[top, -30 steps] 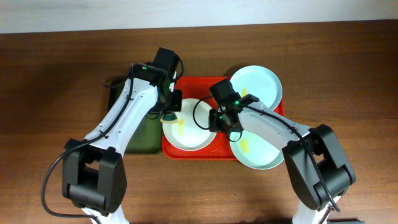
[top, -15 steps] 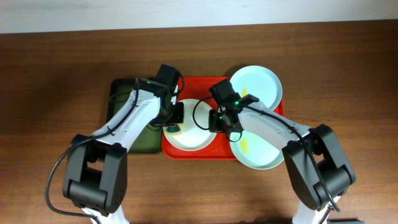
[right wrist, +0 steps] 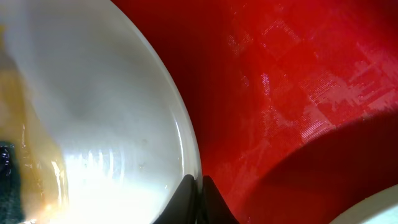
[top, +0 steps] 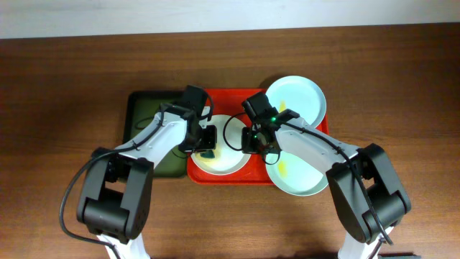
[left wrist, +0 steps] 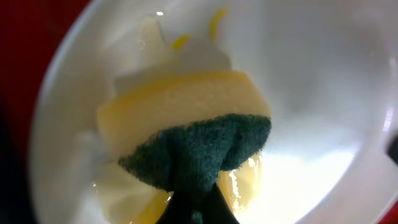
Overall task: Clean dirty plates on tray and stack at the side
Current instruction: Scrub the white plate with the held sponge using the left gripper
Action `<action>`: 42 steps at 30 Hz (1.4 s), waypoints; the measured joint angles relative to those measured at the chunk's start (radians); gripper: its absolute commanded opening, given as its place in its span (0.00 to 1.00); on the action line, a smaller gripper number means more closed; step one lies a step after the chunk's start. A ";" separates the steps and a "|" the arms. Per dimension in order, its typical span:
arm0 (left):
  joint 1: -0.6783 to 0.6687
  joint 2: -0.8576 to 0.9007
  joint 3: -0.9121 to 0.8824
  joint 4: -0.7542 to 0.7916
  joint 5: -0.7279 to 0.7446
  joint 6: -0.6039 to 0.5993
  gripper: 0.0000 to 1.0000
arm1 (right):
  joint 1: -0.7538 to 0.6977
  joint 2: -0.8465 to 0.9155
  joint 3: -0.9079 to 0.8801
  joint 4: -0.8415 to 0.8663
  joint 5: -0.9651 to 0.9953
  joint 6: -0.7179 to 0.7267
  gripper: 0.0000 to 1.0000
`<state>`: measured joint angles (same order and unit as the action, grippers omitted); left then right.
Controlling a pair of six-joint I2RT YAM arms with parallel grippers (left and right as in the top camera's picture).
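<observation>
The red tray sits mid-table, and the white plate lies in the end of it nearer the table's left edge. The left gripper is closed on a sponge, pinching the green scouring side so the yellow foam presses flat into the plate's bowl, just below some yellow streaks. I take this as scrubbing in progress. The right gripper is closed narrowly on the white plate's rim, apparently to keep it from sliding under the sponge.

The far blue-green plate and the near blue-green plate wait at the tray's right end, the near one smeared yellow. Nothing is stacked yet. A dark green tray lies alongside, toward the left edge.
</observation>
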<state>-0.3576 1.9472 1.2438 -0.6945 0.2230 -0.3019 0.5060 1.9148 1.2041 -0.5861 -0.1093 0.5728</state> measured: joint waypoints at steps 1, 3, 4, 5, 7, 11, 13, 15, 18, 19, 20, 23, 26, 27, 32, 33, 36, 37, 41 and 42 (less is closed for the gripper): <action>0.006 0.006 0.003 0.002 0.036 0.006 0.00 | 0.000 0.000 0.000 0.000 0.000 0.000 0.05; 0.006 0.016 0.005 0.008 0.108 0.011 0.00 | 0.000 0.000 0.000 0.000 0.001 0.000 0.05; 0.005 0.024 0.006 0.008 0.154 0.011 0.00 | 0.000 0.000 0.000 0.000 0.002 0.000 0.05; 0.005 0.028 0.008 0.004 0.181 0.012 0.00 | 0.000 0.000 0.000 0.000 0.002 0.000 0.05; 0.000 0.044 0.044 -0.048 0.220 0.014 0.00 | 0.000 0.000 0.000 0.000 0.002 0.000 0.05; -0.002 0.059 0.230 -0.193 0.228 0.017 0.00 | 0.000 0.000 -0.002 0.000 0.002 0.000 0.05; -0.002 0.057 0.307 -0.217 0.183 0.018 0.00 | 0.001 0.000 -0.002 0.000 0.002 0.000 0.05; -0.002 0.055 0.334 -0.216 0.135 0.018 0.00 | 0.001 0.000 -0.002 0.000 0.002 0.001 0.05; -0.002 0.055 0.307 -0.215 0.009 0.017 0.00 | 0.001 0.000 -0.002 0.000 0.002 0.000 0.05; -0.002 0.055 0.290 -0.203 -0.007 0.017 0.00 | 0.001 0.000 -0.002 0.000 0.002 0.000 0.05; -0.002 0.055 0.262 -0.185 -0.024 0.018 0.00 | 0.001 0.000 -0.002 0.000 0.002 0.000 0.05; -0.002 0.055 0.193 -0.130 -0.055 0.014 0.00 | 0.001 0.000 -0.002 0.000 0.002 0.001 0.05; -0.002 0.055 0.145 -0.077 -0.080 0.006 0.00 | 0.001 0.000 -0.002 0.000 0.002 0.000 0.05; -0.002 0.055 0.134 -0.061 -0.090 -0.001 0.00 | 0.001 0.000 -0.002 0.000 0.002 0.000 0.05; -0.002 0.055 0.126 -0.050 -0.105 -0.019 0.00 | 0.001 0.000 -0.002 0.000 0.002 0.000 0.05; -0.002 0.055 0.126 -0.051 -0.105 -0.021 0.00 | 0.001 0.000 -0.002 0.000 0.002 0.000 0.05; -0.002 0.058 0.126 -0.051 -0.105 -0.029 0.00 | 0.001 0.000 -0.002 0.000 0.002 0.000 0.05; -0.002 0.065 0.126 -0.049 -0.105 -0.032 0.00 | 0.001 0.000 -0.002 0.000 0.002 0.000 0.05; 0.010 0.088 0.135 -0.049 -0.031 -0.032 0.00 | 0.001 0.000 -0.003 -0.002 0.002 0.001 0.05; 0.019 0.092 0.135 -0.044 0.027 -0.032 0.00 | 0.001 0.000 -0.003 -0.002 0.002 0.000 0.05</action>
<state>-0.3389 2.0392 1.3785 -0.7387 0.2501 -0.3344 0.5068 1.9148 1.2011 -0.5884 -0.1074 0.5732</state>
